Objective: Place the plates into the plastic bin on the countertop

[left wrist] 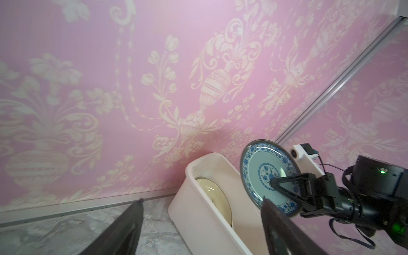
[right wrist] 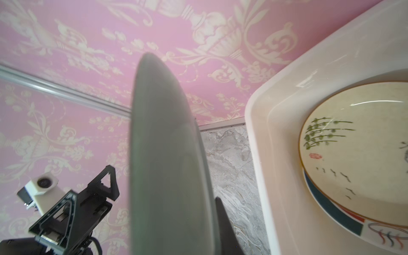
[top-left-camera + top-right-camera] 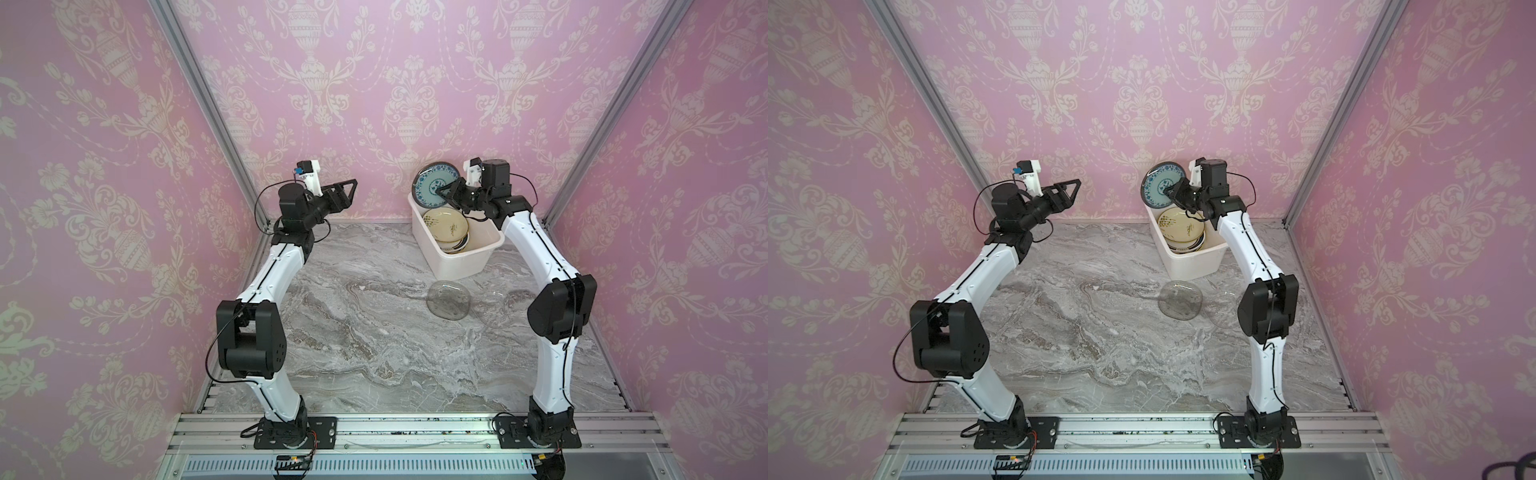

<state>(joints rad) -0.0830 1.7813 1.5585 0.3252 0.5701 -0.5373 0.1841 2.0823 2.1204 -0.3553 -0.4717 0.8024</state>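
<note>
A grey marble tabletop (image 3: pixel 374 353) is seen at the bottom of both top views, with pink walls around it. A white plastic bin (image 3: pixel 461 257) is set on the tabletop just right of the middle, near the back wall. Plates are stacked inside the bin. A cream plate (image 3: pixel 444 224) with small green and black marks is laid on top. A white plate with a dark rim (image 2: pixel 331 212) is seen just under it in the right wrist view.

A blue-patterned plate (image 3: pixel 432 185) is held up on its edge in the air above the far end of the bin. The right tool (image 3: pixel 446 192) is clamped on the rim of this plate.

A clear glass plate (image 3: pixel 449 300) is left on the tabletop, just in front of the bin and apart from it.

The left tool (image 3: pixel 351 191) is held high, well apart from the bin, and is pointed toward it. Its jaws are spread wide apart and nothing is held between them.
</note>
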